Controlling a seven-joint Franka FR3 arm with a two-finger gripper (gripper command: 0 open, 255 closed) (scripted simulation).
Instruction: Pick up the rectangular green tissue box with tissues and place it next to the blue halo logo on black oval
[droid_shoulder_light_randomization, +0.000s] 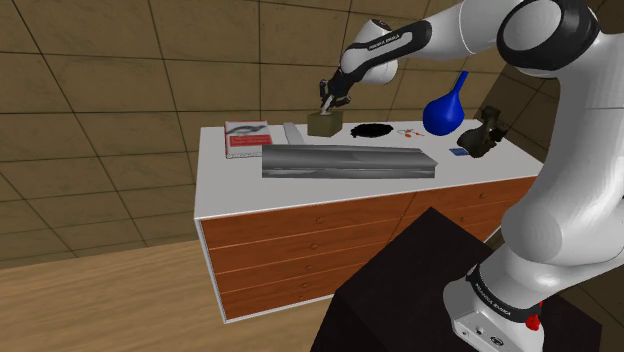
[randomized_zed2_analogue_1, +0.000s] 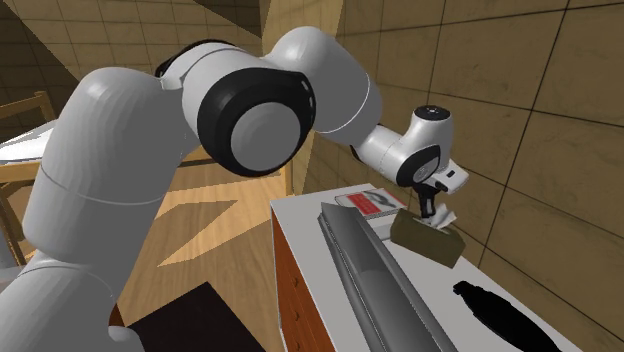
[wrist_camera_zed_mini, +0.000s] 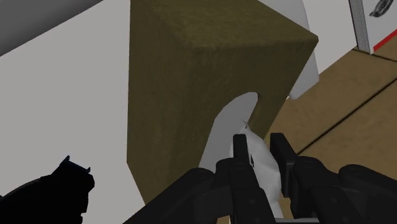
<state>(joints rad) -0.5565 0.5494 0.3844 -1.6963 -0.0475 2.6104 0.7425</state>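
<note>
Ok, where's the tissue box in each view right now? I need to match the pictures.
Shoulder view: the olive tissue box sits upper middle, on the counter, under the pincer.
Second exterior view: the box is right of centre, below the pincer.
Wrist view: the box looms ahead of the pincer, which clasps its white tissue.
Shared landmark: the red-and-white book beside the box.

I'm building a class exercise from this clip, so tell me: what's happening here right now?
The white arm's black gripper is at the top of the olive-green tissue box at the back of the white counter, closed on the white tissue sticking out. The black oval lies close by, to the box's right in the shoulder view. The box is not lifted.
</note>
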